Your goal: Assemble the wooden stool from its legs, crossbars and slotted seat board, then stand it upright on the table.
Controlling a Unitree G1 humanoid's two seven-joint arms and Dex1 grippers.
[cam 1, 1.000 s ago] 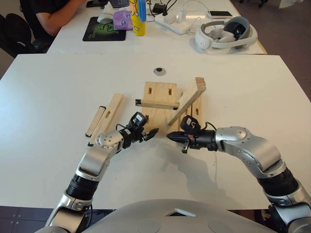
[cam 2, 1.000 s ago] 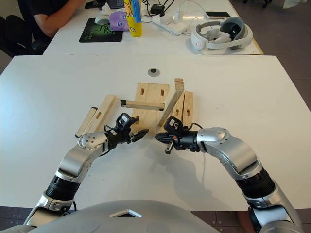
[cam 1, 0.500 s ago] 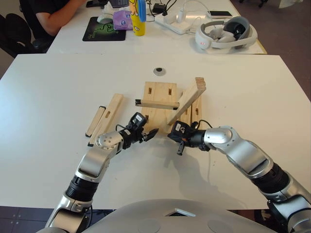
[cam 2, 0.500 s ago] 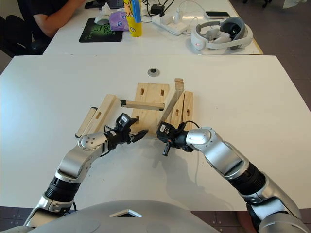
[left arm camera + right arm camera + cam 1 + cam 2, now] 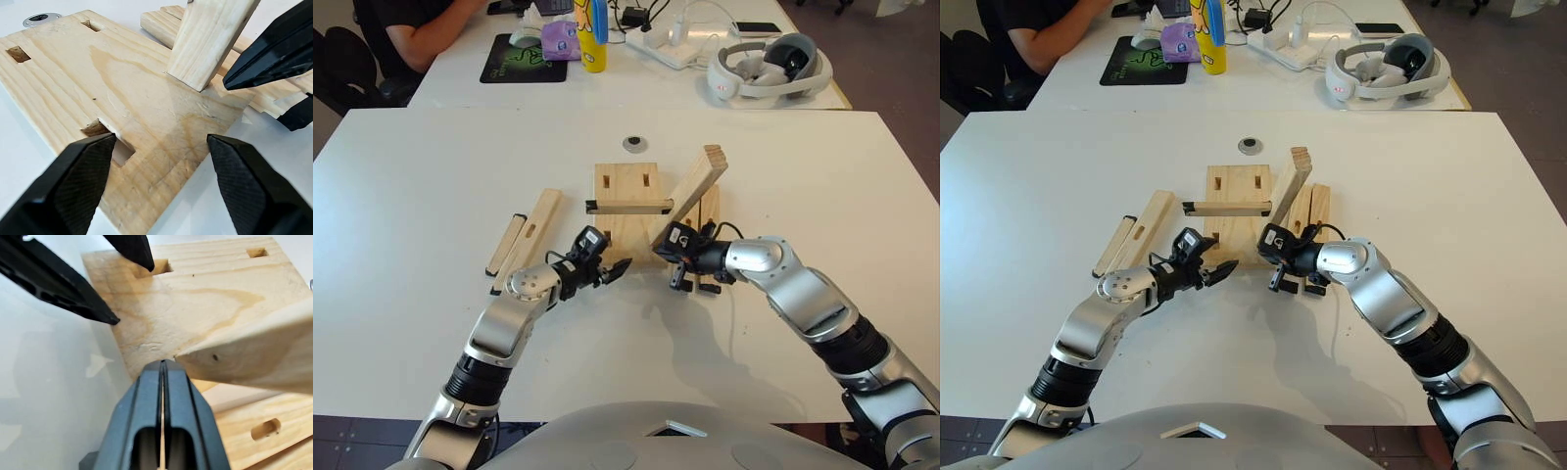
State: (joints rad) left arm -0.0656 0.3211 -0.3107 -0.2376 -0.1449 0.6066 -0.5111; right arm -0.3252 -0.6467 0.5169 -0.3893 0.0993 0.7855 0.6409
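The slotted seat board (image 5: 625, 188) lies flat mid-table, with a crossbar (image 5: 628, 207) across it. A leg (image 5: 693, 186) leans up from the board's near right corner, over two more legs (image 5: 709, 217) lying flat. Another leg (image 5: 532, 229) and a crossbar (image 5: 504, 245) lie to the left. My left gripper (image 5: 618, 266) is open at the board's near edge, its fingers (image 5: 80, 169) either side of a corner (image 5: 100, 129). My right gripper (image 5: 659, 247) is shut with nothing in it, its tip (image 5: 162, 365) against the leaning leg's lower end (image 5: 254, 357).
A round metal grommet (image 5: 634, 144) is set in the table behind the board. The back table carries a headset (image 5: 769, 67), a yellow bottle (image 5: 594, 37) and a power strip (image 5: 674, 44). Bare white tabletop (image 5: 411, 294) surrounds the parts on all sides.
My right gripper has swung forward and left to the foot of the leaning leg. The leg now stands steeper and the seat board has shifted slightly left. The left arm kept still.
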